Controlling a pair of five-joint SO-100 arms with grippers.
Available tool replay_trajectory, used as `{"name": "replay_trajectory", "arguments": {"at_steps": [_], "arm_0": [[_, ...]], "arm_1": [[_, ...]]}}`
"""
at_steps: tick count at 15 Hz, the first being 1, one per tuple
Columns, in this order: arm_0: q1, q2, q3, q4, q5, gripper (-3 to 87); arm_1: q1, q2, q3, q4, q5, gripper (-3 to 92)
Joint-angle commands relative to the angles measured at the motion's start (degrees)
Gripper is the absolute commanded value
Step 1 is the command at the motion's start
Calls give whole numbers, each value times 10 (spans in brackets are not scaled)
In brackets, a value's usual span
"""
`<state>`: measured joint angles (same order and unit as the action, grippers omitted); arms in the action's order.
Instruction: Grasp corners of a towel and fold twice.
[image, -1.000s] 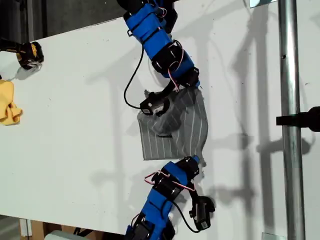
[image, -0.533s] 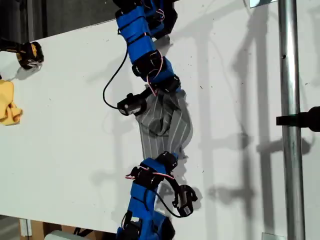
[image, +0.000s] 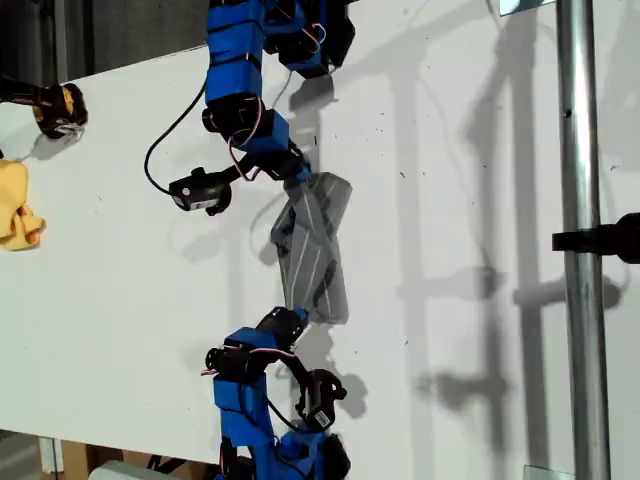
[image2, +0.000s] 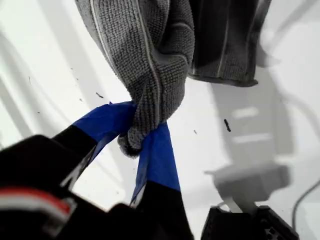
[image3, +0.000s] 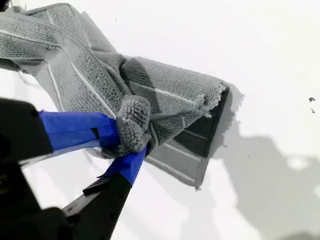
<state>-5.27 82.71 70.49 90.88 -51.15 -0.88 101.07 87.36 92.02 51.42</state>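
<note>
The grey pinstriped towel (image: 315, 250) hangs as a narrow, twisted strip between two blue arms in the middle of the exterior view. One arm reaches down from the top edge and pinches the towel's upper end (image: 300, 182). The other rises from the bottom edge and holds its lower end (image: 298, 318). The wrist views do not show which arm is which. My first gripper (image2: 140, 137) is shut on a bunched corner of the towel (image2: 150, 60). My second gripper (image3: 131, 142) is shut on another bunched corner, and the towel (image3: 170, 95) trails away from it over the white table.
A small yellow cloth (image: 18, 215) lies at the exterior view's left edge, with a black and yellow object (image: 55, 108) above it. A metal pole (image: 580, 250) stands at the exterior view's right. The white table (image: 480, 300) ends near the bottom edge.
Both arms have swung toward the exterior view's left, carrying the towel's ends. The towel has gone from a spread patch to a narrow, drawn-up strip.
</note>
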Motion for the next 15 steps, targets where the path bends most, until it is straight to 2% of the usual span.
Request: {"name": "replay_trajectory", "arguments": {"at_steps": [1, 8, 15], "arm_0": [[-44, 39, -4, -2, 31, -17], [-142, 47, -8, -4, 100, -17], [-193, 33, -58, 25, 172, -17]], "arm_1": [[50, 40, -5, 3, -38, -1], [192, 94, -5, 38, -143, -1], [260, 102, -15, 47, -235, -1]]}}
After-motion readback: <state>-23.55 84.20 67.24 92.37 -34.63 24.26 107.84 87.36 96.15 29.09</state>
